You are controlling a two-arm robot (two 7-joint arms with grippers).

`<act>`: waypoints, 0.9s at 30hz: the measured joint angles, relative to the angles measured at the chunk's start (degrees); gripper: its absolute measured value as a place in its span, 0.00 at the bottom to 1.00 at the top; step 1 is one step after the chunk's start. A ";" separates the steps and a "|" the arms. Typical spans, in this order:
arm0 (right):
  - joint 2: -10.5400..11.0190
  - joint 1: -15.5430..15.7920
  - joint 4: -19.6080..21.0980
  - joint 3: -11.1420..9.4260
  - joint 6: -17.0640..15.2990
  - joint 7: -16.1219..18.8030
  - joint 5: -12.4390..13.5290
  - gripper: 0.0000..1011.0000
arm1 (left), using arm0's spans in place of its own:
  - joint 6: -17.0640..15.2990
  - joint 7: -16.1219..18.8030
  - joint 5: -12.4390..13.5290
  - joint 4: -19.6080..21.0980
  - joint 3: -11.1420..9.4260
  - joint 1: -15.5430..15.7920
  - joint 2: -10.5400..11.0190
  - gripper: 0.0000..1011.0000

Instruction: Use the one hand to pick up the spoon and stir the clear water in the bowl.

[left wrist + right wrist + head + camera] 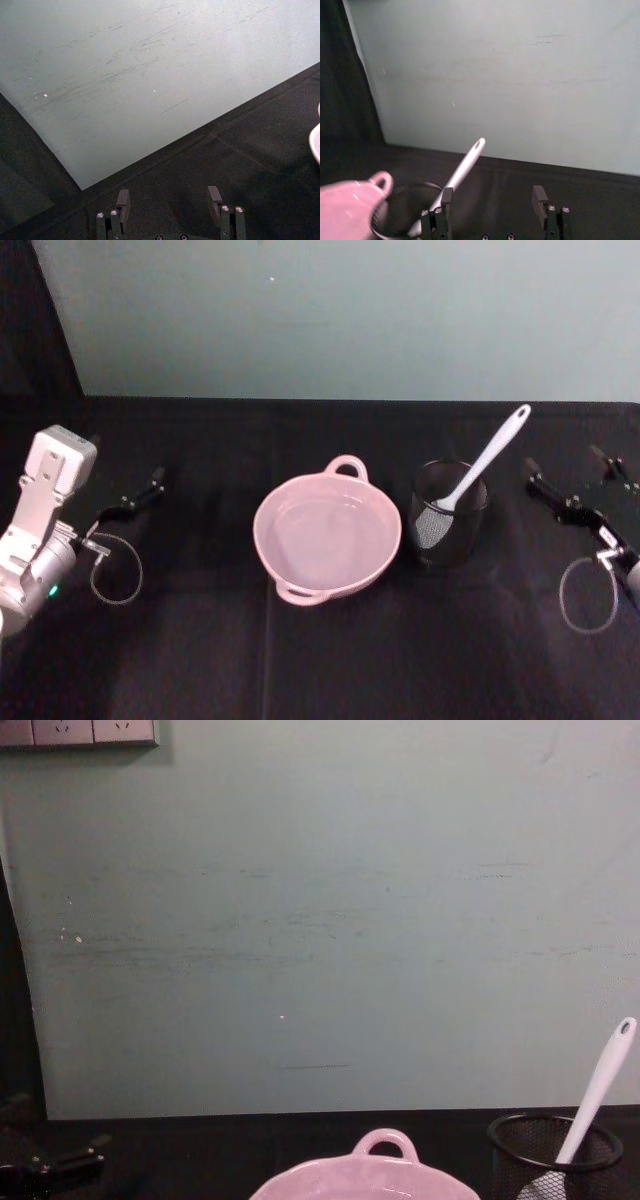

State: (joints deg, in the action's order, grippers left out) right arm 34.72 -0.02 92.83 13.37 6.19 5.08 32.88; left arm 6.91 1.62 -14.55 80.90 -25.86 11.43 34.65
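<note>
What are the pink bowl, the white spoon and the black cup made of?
The bowl looks like glazed ceramic: thick, smooth, faintly glossy pink. The spoon looks like plastic: plain white, slim, one piece with a hole at its tip. The cup seems black wire mesh, probably metal: the spoon shows through its side.

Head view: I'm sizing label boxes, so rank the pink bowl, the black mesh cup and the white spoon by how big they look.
1. pink bowl: widest by far.
2. black mesh cup: much narrower.
3. white spoon: longer than the cup is tall, but slim, covering least area; part sits inside the cup.
</note>
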 joint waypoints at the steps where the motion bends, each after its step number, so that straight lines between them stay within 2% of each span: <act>1: -0.44 -0.18 -0.32 -0.31 -0.02 0.91 1.22 0.99 | 0.00 0.00 0.00 0.00 0.00 0.00 0.00 1.00; 3: -1.43 -0.71 -1.11 -0.96 -0.11 2.62 3.67 0.99 | 0.00 0.00 0.00 0.00 0.00 0.00 0.00 1.00; 4: -2.51 -1.41 -2.03 -1.56 -0.34 4.40 6.14 0.99 | 0.00 0.00 0.00 0.00 0.00 0.00 0.00 1.00; 6: -3.55 -2.14 -3.13 -2.07 -0.70 6.12 8.52 0.99 | 0.00 0.00 0.00 0.00 0.00 0.00 0.00 1.00; 7: -4.70 -3.14 -4.41 -2.61 -1.19 8.11 11.05 0.99 | 0.00 0.00 0.01 0.00 0.00 0.00 0.00 1.00; 9: -5.89 -4.22 -5.89 -3.20 -1.86 9.97 13.58 0.99 | 0.00 0.00 0.00 0.00 0.00 0.00 0.00 1.00; 11: -8.11 -6.42 -8.61 -4.23 -3.90 13.23 18.40 0.99 | 0.00 0.00 0.00 0.00 0.00 0.00 0.00 1.00; 14: -9.62 -8.13 -10.61 -4.81 -6.05 15.24 22.10 0.99 | 0.00 0.00 0.00 0.00 0.00 0.00 0.00 1.00; 15: -10.33 -9.10 -11.58 -4.95 -7.67 15.99 24.46 0.99 | 0.00 0.00 0.00 0.00 0.00 0.00 0.00 1.00; 20: -11.83 -11.18 -13.86 -4.48 -11.36 16.38 29.12 0.99 | 0.00 0.00 0.00 0.00 0.00 0.00 0.00 1.00; 27: -12.66 -12.99 -16.53 -2.79 -12.36 16.01 30.65 0.99 | 0.00 0.00 0.01 0.00 0.00 0.00 0.00 1.00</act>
State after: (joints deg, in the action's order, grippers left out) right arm 22.06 -13.01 76.30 10.58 -6.16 21.09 63.53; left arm 6.91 1.62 -14.55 80.90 -25.86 11.43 34.65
